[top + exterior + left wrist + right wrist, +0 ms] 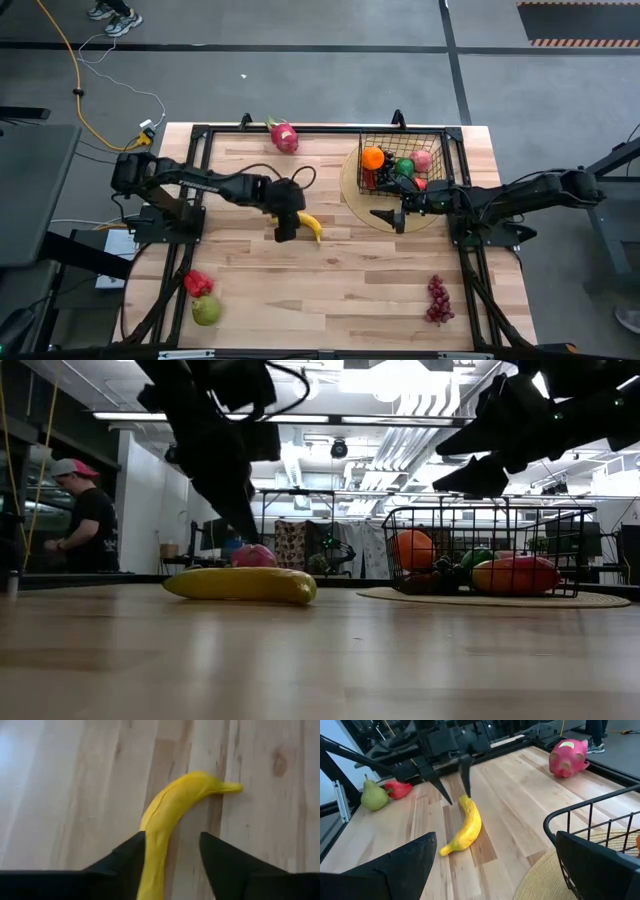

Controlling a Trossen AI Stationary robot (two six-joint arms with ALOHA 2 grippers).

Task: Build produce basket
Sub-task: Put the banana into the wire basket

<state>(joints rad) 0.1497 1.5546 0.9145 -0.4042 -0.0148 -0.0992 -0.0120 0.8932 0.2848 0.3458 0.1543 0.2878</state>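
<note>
The yellow banana (312, 228) lies flat on the table near its middle. My left gripper (285, 228) hovers open just above the banana's near end, one finger on either side of it in the left wrist view (172, 840), without touching it. The black wire basket (440, 140) stands on a round tan disc (352, 190) at the far right and holds an orange (372, 157), a green fruit (404, 166) and a pink-red one (423, 160). My right gripper (385, 215) is open and empty, above the disc beside the basket's near left corner.
A pink dragon fruit (284, 135) lies at the far edge. A red pepper (198, 284) and a green pear (206, 311) lie at the near left, and purple grapes (438, 298) at the near right. A person (85, 510) stands in the room behind.
</note>
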